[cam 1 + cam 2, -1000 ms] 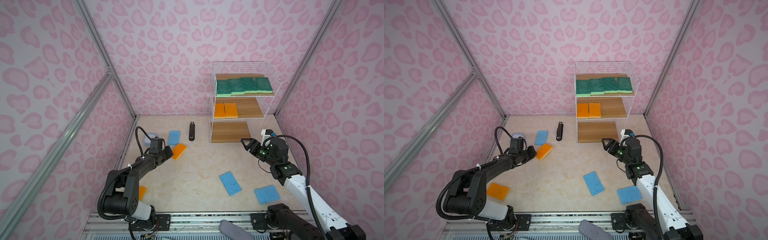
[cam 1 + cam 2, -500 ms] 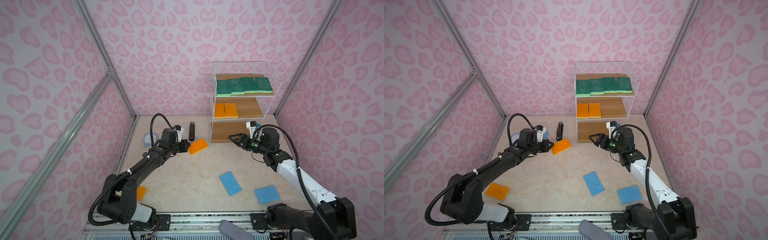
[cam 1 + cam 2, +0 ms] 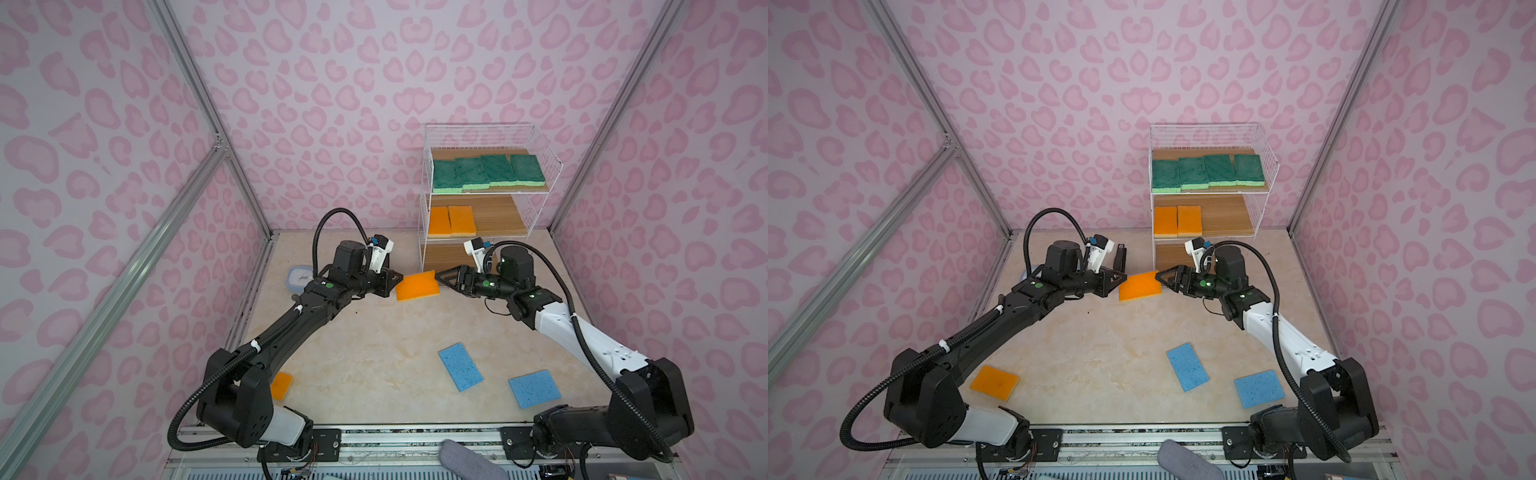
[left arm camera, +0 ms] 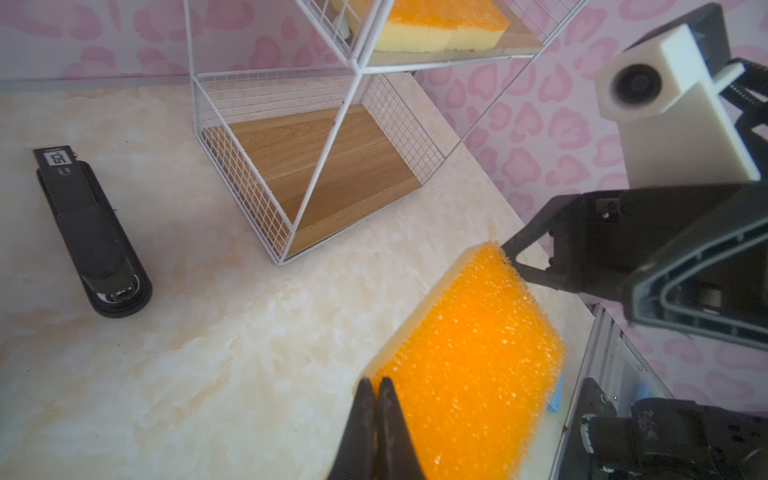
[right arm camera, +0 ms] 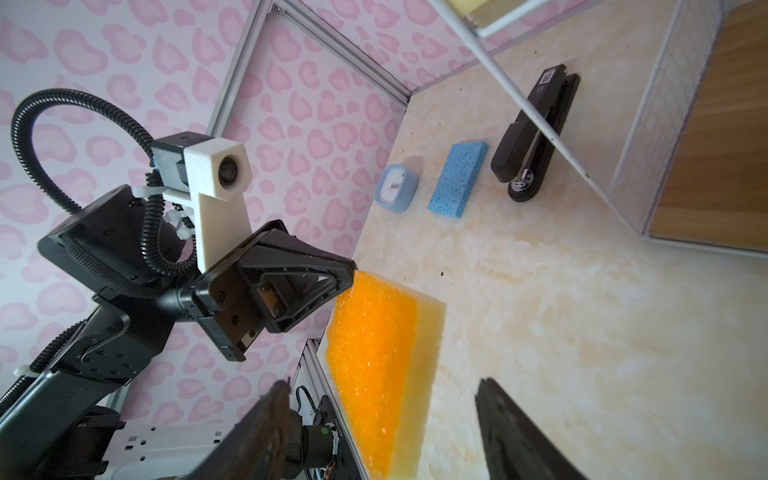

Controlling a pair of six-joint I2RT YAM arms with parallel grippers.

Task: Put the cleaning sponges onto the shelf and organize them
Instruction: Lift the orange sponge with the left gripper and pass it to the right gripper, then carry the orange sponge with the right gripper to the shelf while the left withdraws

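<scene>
The left gripper (image 3: 398,279) is clamped tight on one corner of an orange sponge (image 3: 417,286). In the left wrist view its fingertips (image 4: 365,403) are seen pressed together at that corner. The sponge is held clear of the table (image 3: 374,332) and tilted, orange face up, yellow layer beneath.

The right gripper (image 3: 439,277) is set at the sponge's opposite end with its jaws spread wide. In the right wrist view the end of the sponge is seen between the two fingers (image 5: 266,428), with a gap on each side, so nothing is gripped there. Whether a fingertip touches the far corner cannot be told.

The shelf (image 3: 424,187) is stood just behind the sponge and the right gripper, against the back wall. Four green sponges (image 3: 486,170) are laid in a row on its top board. An orange pair (image 3: 451,220) is laid side by side on the left part of its middle board.

To the left of the shelf, a stapler (image 5: 536,129), a third blue sponge (image 5: 457,178) and a clock (image 5: 395,188) are lined up on the table.

Two blue sponges (image 3: 461,366) are left on the table near the right arm's base, well apart from the shelf. A loose orange sponge (image 3: 994,382) is left beside the left arm's base. It is partly hidden by that arm in a top view (image 3: 281,385).
</scene>
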